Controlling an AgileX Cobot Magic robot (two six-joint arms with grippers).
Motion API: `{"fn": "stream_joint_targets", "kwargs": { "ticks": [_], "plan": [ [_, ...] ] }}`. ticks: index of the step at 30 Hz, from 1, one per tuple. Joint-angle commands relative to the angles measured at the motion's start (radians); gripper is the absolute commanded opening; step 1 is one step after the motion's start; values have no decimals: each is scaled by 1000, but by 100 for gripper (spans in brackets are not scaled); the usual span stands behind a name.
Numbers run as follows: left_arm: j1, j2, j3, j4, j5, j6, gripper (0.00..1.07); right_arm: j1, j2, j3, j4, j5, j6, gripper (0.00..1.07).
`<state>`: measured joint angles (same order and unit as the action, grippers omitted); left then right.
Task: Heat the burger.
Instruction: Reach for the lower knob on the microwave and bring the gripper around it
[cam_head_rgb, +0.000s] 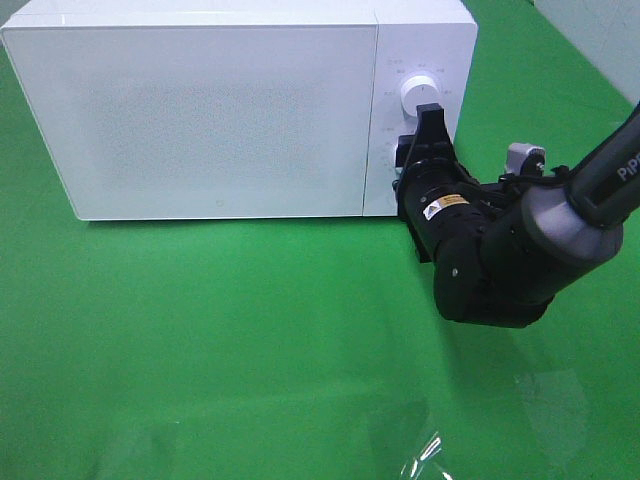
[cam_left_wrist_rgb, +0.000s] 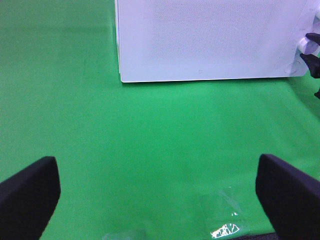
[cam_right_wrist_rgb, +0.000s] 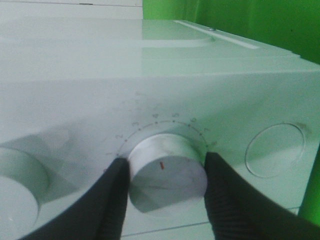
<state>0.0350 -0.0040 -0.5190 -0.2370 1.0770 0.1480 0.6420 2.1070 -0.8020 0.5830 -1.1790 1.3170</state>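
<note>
The right wrist view shows jaws of the right gripper (cam_right_wrist_rgb: 166, 161) pinching the round silver dial (cam_right_wrist_rgb: 166, 176) on the white microwave (cam_head_rgb: 200, 110). Jaws of the left gripper (cam_left_wrist_rgb: 157, 172) spread over the green desk (cam_head_rgb: 200, 330); where the burger is, I cannot tell.

On the microwave's (cam_right_wrist_rgb: 150, 75) white panel, a ring of small, faint numerals is arcing over the knob (cam_right_wrist_rgb: 167, 175) that is sitting between the fingers of the right gripper (cam_right_wrist_rgb: 166, 165). The numerals 2, 3, 4 and 5 are showing legibly, while those nearer either finger are blurring out. A short red tick is showing on the knob's face. Behind the gripper, on its wrist, a yellow-and-black label (cam_head_rgb: 447, 203) is carrying print too small to read. Farther back, white letters "PiP" are showing on the arm (cam_head_rgb: 625, 168), running off the edge. Markings around the second knob (cam_head_rgb: 418, 90), just beside one finger, are staying unreadable.
</note>
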Motion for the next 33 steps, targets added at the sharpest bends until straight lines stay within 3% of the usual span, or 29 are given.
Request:
{"fn": "stream_joint_targets", "kwargs": {
  "ticks": [1,9,16,20,23,25,26,27,30,32,33],
  "plan": [
    [-1,-16,2,-4,-8,-6,99,12,-4,-32,-163,-19,166,0],
    [-1,-16,2,-4,-8,-6,99,12,-4,-32,-150,-19,139,0],
    [-1,-16,2,-4,-8,-6,99,12,-4,-32,-89,-19,138,10],
    [-1,-16,2,-4,-8,-6,99,12,-4,-32,-75,-19,138,29],
    [-1,-16,2,-4,-8,-6,99,12,-4,-31,-69,-19,138,34],
    [-1,-16,2,-4,-8,-6,99,12,-4,-31,-34,-19,136,49],
    [-1,-16,2,-4,-8,-6,99,12,-4,-31,-34,-19,136,49],
    [-1,-16,2,-4,-8,-6,99,12,-4,-31,-26,-19,120,56],
    [-1,-16,2,-4,-8,-6,99,12,-4,-31,-25,-19,100,60],
    [-1,-16,2,-4,-8,-6,99,12,-4,-31,-23,-10,88,71],
    [-1,-16,2,-4,-8,-6,99,12,-4,-31,-23,-10,88,71]
  ]
}}
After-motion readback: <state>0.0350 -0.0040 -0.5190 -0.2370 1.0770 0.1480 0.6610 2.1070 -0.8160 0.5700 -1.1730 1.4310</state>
